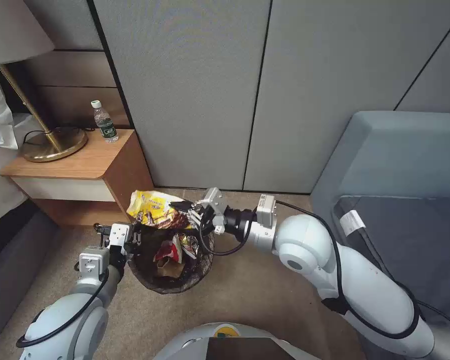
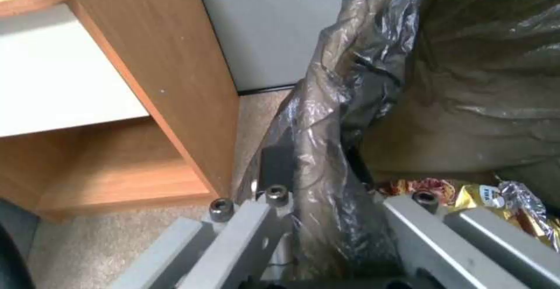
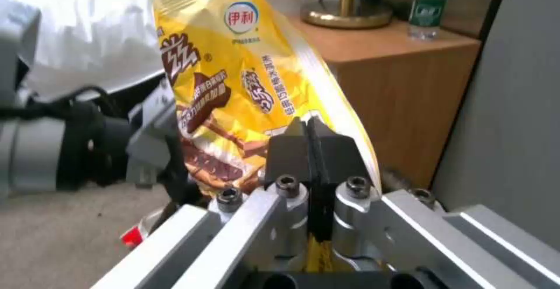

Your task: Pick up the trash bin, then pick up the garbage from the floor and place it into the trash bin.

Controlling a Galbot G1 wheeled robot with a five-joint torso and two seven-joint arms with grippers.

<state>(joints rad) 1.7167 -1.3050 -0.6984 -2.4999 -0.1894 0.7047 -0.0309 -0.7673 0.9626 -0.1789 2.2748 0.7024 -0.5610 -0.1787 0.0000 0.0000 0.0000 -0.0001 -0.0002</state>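
Hanging from the right gripper (image 1: 191,209), the yellow snack wrapper (image 1: 152,209) sits over the far rim of the trash bin (image 1: 155,282), the side toward the grey wall panels (image 1: 195,90). Its pads (image 3: 290,149) are pressed flat together on one edge of the wrapper, so the wrapper stretches away from the gripper toward the bedside cabinet (image 1: 80,165), its long axis running roughly across the bin's mouth rather than down into it. Much of it appears to lie above the opening, though its outer end reaches out past the rim on the cabinet side; I judge a release from this spot might leave it draped on the rim.

On the near left edge of the bin, the left gripper (image 1: 130,242) is clamped on the rim, one finger (image 2: 245,232) outside the dark bag liner (image 2: 327,157) and the other inside. The bin stands or hangs just above the carpet (image 1: 265,290) beside the cabinet's corner. Red and tan litter (image 1: 169,255) already lies inside.
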